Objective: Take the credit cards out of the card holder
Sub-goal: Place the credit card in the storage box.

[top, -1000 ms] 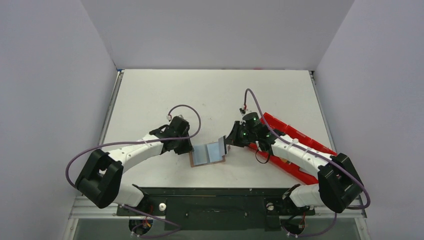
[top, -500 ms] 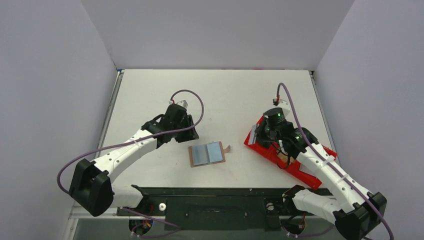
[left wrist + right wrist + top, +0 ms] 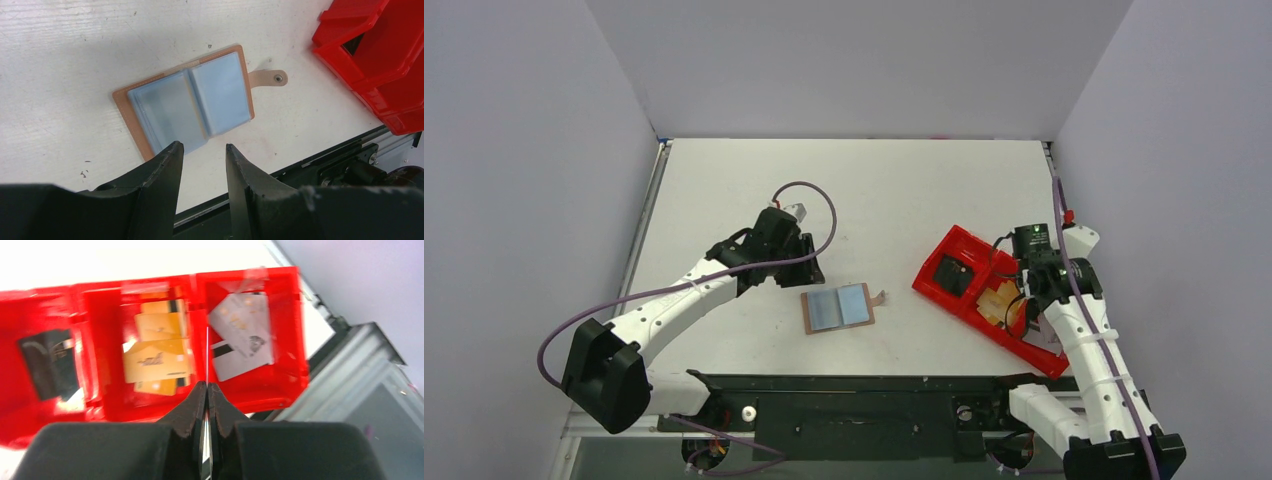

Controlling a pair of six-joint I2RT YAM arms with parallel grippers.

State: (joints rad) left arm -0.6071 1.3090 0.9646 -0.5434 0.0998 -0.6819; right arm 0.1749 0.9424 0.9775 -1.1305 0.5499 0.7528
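card drop, step in hand. right gripper is hanging over the tray, fingers clamped on a card held edge-on, just above the divider between two compartments; it should be shifting over one compartment before releasing. holder is lying open on the table, left gripper hovering near it, fingers apart.

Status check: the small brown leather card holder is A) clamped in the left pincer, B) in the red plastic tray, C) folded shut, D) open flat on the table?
D: the brown leather card holder lies open, blue panels up, on the white table.
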